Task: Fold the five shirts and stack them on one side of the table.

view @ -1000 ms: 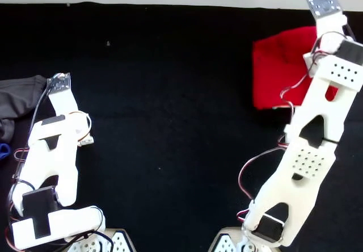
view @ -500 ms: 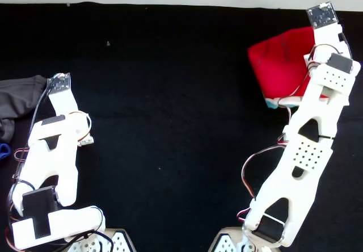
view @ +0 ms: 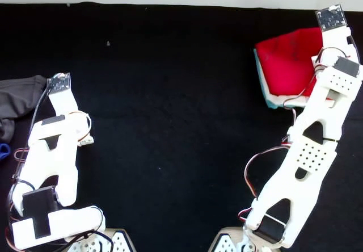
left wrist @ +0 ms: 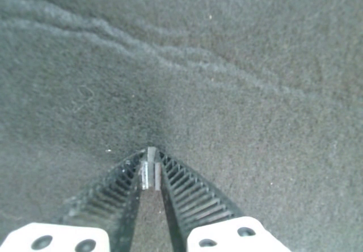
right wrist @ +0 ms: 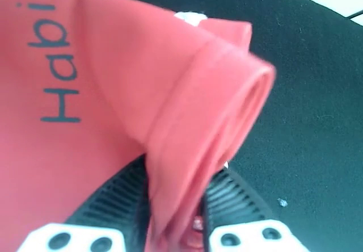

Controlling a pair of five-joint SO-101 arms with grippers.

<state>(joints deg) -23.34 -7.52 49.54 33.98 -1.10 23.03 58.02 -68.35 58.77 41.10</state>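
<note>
Red shirt [view: 286, 64] folded at the far right corner of the black table [view: 170, 93], rolled hem gripped tight between the fingers of the right gripper [right wrist: 177, 206], with the left gripper [left wrist: 150, 169] clenched on nothing near a dark grey shirt [view: 20, 96] at the left edge.

A folded red shirt [view: 289, 59] [right wrist: 113, 93] with dark lettering is held by its rolled hem in the right gripper [right wrist: 176, 192] at the far right of the tabletop [view: 170, 93], over a pale teal-edged layer [view: 271, 100], while a crumpled dark grey shirt [view: 17, 96] is left at the left edge.
</note>
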